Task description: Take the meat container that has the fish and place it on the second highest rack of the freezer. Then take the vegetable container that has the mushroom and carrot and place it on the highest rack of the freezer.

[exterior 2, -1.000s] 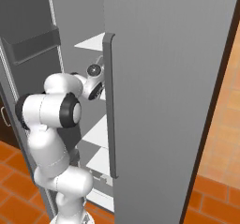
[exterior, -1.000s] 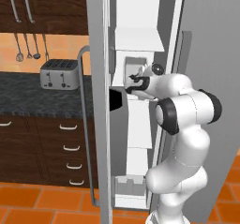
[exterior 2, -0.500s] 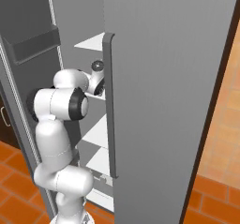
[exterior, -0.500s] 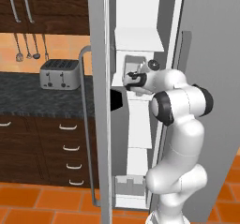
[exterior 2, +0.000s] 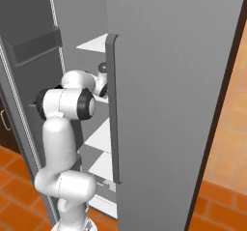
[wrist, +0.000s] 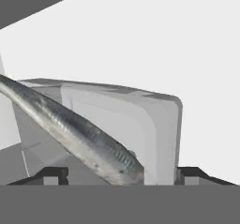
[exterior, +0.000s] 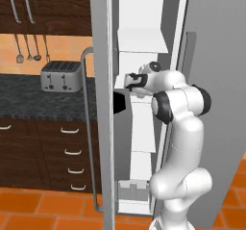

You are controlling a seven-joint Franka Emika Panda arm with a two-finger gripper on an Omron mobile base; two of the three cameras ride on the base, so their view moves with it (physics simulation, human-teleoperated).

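Observation:
My gripper is inside the freezer, and its fingertips stand wide apart, open. Between them lies the meat container, a pale translucent tray. The silvery fish lies slantwise in it. The tray rests on a white shelf. From the left base view, the hand sits at the second rack, just below the highest rack. The right base view gives the wrist over that rack, partly hidden by a door edge. The vegetable container with the mushroom and carrot is out of view.
The open freezer door with its long handle stands close on my left, with a door bin on its inner side. The closed fridge door walls the right. A toaster sits on the dark counter.
The arm has straightened and its elbow has risen, carrying the hand a little deeper over the shelf. The fingers now stand apart around the tray.

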